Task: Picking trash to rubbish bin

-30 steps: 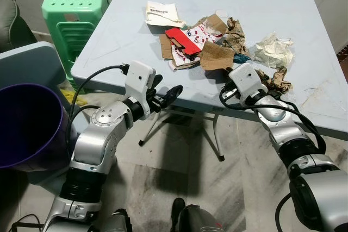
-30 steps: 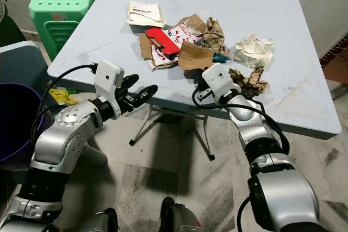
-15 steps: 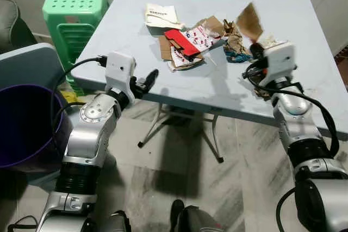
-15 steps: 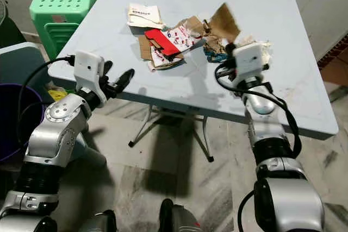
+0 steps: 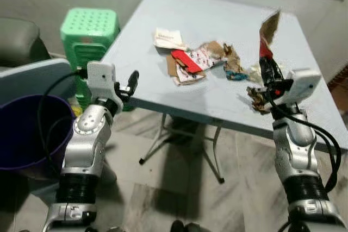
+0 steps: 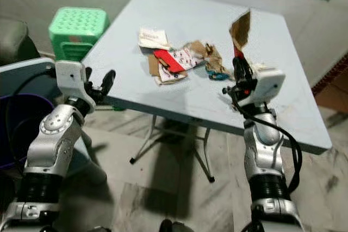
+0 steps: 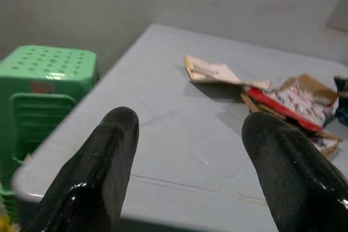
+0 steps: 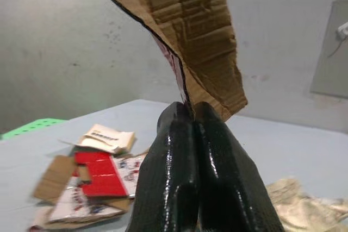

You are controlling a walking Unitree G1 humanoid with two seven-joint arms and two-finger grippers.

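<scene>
Eye views: right gripper [image 5: 265,52] was raised above the table [image 5: 217,14], fingers pinched together on a torn brown cardboard piece [image 5: 270,24] that stood up over the right half of the tabletop, clear of the rest. Most of the trash was still on the table: a heap with a red-and-white carton [image 5: 187,62], a pale printed paper [image 5: 168,38] beside it toward the far side, and crumpled paper [image 5: 256,95] near the right arm. Purple rubbish bin [image 5: 24,134] sat on a grey-blue chair at the robot's left, well apart from the held piece; its inside couldn't be read. Left gripper [image 5: 132,80] hovered at the table's near-left corner, next to the green stool [image 5: 88,36]. Left wrist view: left fingers [image 7: 103,161] were spread apart with nothing between them, pointed across the tabletop at the heap. Right wrist view: both right fingers [image 8: 174,177] were pressed shut on the lower edge of the cardboard, corrugated face showing, heap on the table behind. My read: early in the job, one piece lifted and not yet binned, carry across to the bin still to do, then the rest of the pile.
</scene>
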